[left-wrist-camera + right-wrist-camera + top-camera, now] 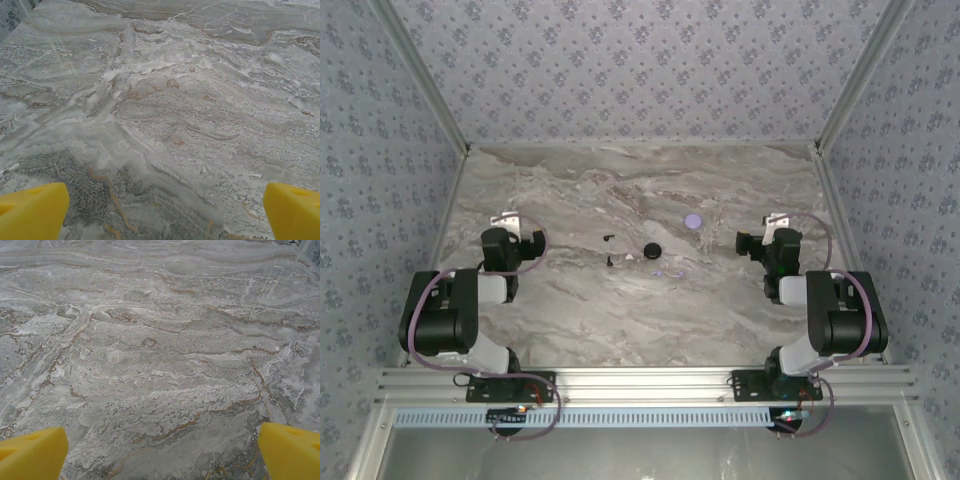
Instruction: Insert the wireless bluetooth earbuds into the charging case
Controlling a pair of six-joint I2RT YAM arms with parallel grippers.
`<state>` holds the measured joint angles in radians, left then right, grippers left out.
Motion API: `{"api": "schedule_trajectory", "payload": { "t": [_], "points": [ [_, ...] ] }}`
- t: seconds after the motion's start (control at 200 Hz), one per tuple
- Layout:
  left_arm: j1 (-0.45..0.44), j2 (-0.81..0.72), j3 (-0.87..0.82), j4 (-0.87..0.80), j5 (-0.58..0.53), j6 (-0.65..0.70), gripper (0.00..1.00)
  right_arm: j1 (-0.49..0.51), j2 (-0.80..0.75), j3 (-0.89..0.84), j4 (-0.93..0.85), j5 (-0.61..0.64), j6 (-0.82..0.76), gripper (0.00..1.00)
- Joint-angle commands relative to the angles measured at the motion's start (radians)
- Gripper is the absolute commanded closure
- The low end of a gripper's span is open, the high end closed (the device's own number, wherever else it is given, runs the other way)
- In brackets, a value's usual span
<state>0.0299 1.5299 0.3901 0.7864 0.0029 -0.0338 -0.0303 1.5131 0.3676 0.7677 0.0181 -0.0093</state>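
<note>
Reach direction governs the coming move; the left gripper [525,243] stands near the table's [570,330] left edge, jaws fully apart and empty; its yellow fingertips [32,212] sit at the bottom corners of the left wrist view with bare marble between them.

Rightward of it, toward the table's centre, lie the two black pieces: the far black earbud [609,238] and the near black earbud [610,261], one behind the other and apart; both are too small for the long axis to be read. The left arm is judged the nearer to this pair; nothing stands on the marble between them.

A white speck [630,258] lies just right of the near black earbud; next comes the black round case [652,248], near the middle of the table; whether it is open cannot be told. The lilac earbuds [666,272] lie side by side just toward the near edge from that case, faint against the marble. The lilac round case [693,221] lies further right and toward the far edge, apart from its buds, with the black case to its left.

The right gripper [748,242] stands near the right edge, jaws likewise fully apart and empty; the lilac items lie to its left and are judged nearer to this arm.
</note>
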Motion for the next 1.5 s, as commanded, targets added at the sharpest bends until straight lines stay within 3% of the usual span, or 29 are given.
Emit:
{"api": "schedule_trajectory", "payload": {
  "t": [0.0, 0.605, 0.775, 0.84, 0.895, 1.034, 1.259, 1.494],
  "points": [
    [-0.007, 0.003, 0.024, 0.02, -0.012, 0.012, 0.01, -0.006, 0.007, 0.025, 0.015, -0.008, -0.015, 0.0],
    [-0.006, 0.002, 0.021, 0.024, -0.012, 0.013, 0.01, -0.008, 0.006, 0.022, 0.018, -0.012, -0.014, 0.0],
    [-0.008, -0.078, 0.006, -0.006, -0.05, -0.001, 0.01, -0.006, -0.059, 0.007, -0.009, 0.055, 0.01, 0.0],
    [-0.007, -0.138, 0.019, -0.083, -0.085, -0.019, 0.01, -0.006, -0.119, 0.026, -0.093, 0.086, 0.024, 0.0],
    [-0.007, -0.192, 0.053, -0.207, -0.108, -0.058, 0.01, -0.01, -0.176, 0.085, -0.274, 0.105, 0.069, 0.0],
    [-0.013, -0.302, 0.119, -0.462, -0.078, -0.144, 0.01, -0.008, -0.222, 0.194, -0.536, 0.044, 0.151, 0.0],
    [-0.07, -0.474, 0.169, -0.725, -0.031, -0.213, 0.01, 0.035, -0.168, 0.394, -0.878, -0.061, 0.196, 0.0],
    [-0.139, -0.552, 0.223, -0.904, 0.063, -0.356, 0.01, 0.154, -0.084, 0.509, -1.045, -0.109, 0.255, 0.0]
  ]
}}
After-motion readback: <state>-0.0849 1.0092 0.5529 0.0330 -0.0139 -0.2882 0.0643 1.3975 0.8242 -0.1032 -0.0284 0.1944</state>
